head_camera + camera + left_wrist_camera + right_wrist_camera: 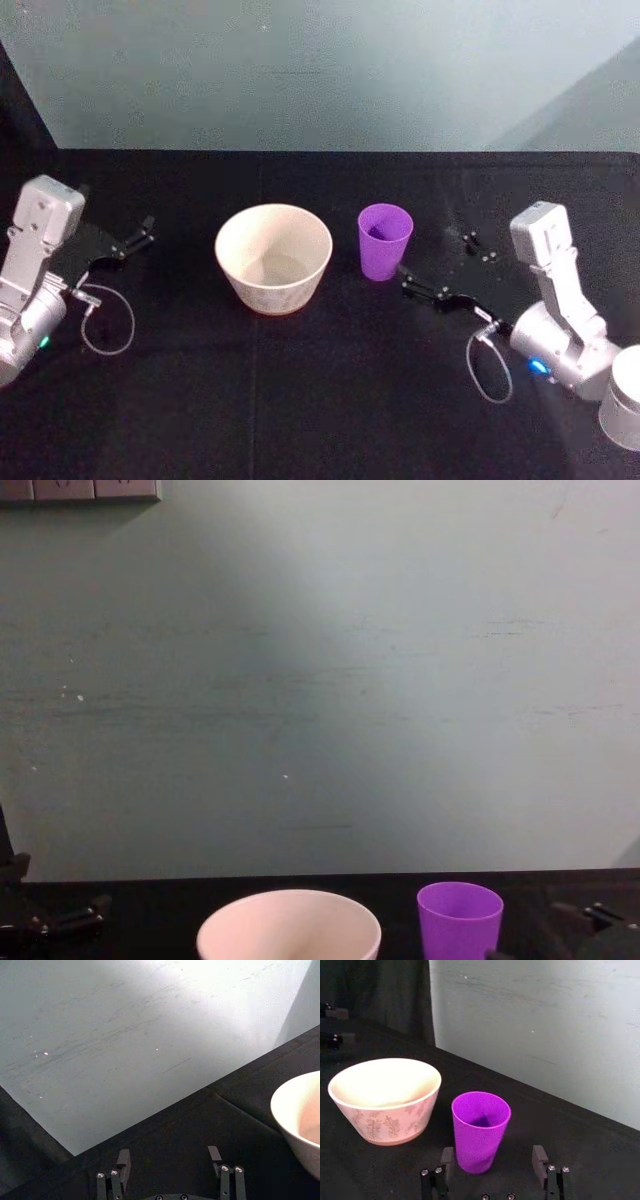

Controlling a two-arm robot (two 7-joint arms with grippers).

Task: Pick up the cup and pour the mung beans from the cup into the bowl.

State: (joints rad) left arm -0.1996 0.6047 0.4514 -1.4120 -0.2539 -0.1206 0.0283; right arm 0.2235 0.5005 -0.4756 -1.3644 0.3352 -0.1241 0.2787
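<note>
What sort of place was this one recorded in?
Probably a lab test bench rather than a home: a black-draped table against a bare pale wall, holding a purple cup and a cream bowl, with the left hand and right hand flanking them.

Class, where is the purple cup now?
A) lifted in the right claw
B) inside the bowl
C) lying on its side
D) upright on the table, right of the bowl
D: the purple cup stands upright on the black table beside the cream bowl; the open right claw sits near it, the left claw far left.
</note>
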